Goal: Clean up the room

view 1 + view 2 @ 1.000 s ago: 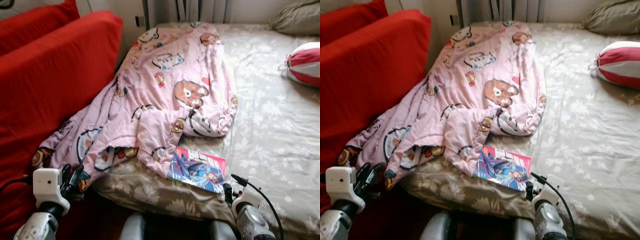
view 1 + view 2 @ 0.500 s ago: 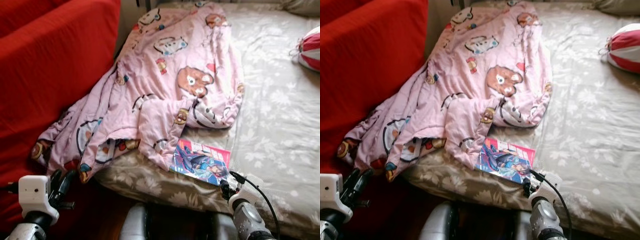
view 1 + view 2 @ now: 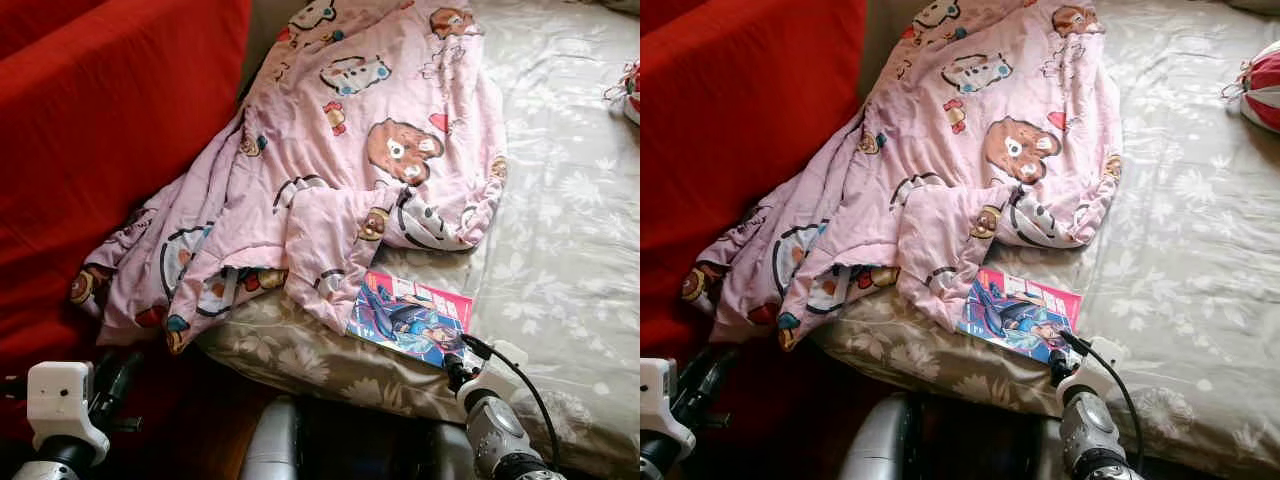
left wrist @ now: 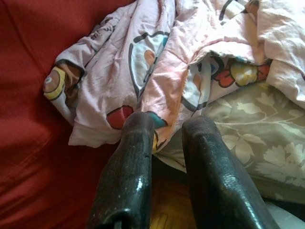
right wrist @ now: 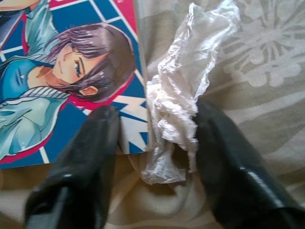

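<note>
A crumpled white wrapper lies on the floral bed sheet, right beside the corner of a pink and blue comic book. My right gripper is open, one black finger on each side of the wrapper, and one finger touches it. In the eye views the right wrist sits at the book's near corner on the bed edge. A pink cartoon blanket spills off the bed's left side. My left gripper hangs low by the blanket's hanging edge, fingers slightly apart and empty.
A red sofa stands tight against the bed's left side, with a narrow strip of wooden floor between. A red and white striped cushion lies at the far right of the bed. The sheet right of the blanket is bare.
The camera has tipped down and closer, so the whole scene shifted up. My right gripper has come nearer the comic book's corner. The left arm sits lower in view.
</note>
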Available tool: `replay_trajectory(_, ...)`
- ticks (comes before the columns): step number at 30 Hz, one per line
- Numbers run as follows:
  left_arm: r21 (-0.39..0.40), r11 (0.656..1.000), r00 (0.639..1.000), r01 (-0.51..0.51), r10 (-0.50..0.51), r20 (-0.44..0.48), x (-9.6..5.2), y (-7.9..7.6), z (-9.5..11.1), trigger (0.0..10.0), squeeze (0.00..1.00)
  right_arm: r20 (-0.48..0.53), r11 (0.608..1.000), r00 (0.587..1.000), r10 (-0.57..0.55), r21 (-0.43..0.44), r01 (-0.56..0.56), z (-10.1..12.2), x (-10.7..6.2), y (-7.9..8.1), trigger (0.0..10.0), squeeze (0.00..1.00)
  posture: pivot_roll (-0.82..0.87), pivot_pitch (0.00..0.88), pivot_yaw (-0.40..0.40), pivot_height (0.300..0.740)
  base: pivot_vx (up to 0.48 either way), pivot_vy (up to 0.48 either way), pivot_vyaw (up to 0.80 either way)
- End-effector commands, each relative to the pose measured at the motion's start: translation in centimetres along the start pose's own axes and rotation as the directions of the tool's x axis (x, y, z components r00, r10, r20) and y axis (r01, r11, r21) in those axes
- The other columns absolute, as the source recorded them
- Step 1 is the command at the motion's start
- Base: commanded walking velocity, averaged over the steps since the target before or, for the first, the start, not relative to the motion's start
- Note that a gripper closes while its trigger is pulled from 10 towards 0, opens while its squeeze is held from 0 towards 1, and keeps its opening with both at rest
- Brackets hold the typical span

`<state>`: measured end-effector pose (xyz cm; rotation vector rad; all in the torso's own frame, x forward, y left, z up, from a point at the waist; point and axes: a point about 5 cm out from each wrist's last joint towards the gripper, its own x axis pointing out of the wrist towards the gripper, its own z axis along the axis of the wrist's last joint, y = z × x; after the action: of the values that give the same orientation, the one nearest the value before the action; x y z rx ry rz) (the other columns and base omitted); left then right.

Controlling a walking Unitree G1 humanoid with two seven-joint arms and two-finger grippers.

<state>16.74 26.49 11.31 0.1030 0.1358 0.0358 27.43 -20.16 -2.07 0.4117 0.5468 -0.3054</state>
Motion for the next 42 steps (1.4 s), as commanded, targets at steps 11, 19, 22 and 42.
replay_trajectory(11, 0.048, 0.998, 0.999, -0.032, 0.033, -0.023, -0.9, 1.2, 0.3, 10.0, 0.0, -0.05, 0.998, 0.997, -0.055, 0.004, 0.055, -1.6, -0.5, -1.1, 0.0, 0.0, 0.39, 0.252, 0.12, 0.636, 0.0, 0.0, 0.0)
replay_trajectory(19, 0.055, 0.998, 0.999, -0.034, 0.035, -0.02, -0.9, 1.1, 0.3, 10.0, 0.0, -0.047, 0.996, 0.995, -0.086, 0.017, 0.087, -1.7, -0.6, -1.6, 0.0, 0.0, 0.39, 0.238, 0.118, 0.636, 0.0, 0.0, 0.0)
replay_trajectory(22, 0.056, 0.998, 0.999, -0.034, 0.035, -0.02, -0.9, 1.1, 0.3, 10.0, 0.0, -0.046, 0.995, 0.994, -0.095, 0.017, 0.096, -1.7, -0.6, -1.7, 0.0, 0.0, 0.39, 0.236, 0.117, 0.636, 0.0, 0.0, 0.0)
replay_trajectory(42, 0.019, 0.998, 0.998, -0.067, 0.067, 0.002, 2.9, 0.4, -1.9, 10.0, 0.0, 0.045, 0.993, 0.993, -0.109, 0.052, 0.106, -1.4, -1.1, -3.2, 0.0, 0.0, 0.28, 0.045, 0.04, 0.636, 0.0, 0.0, 0.0)
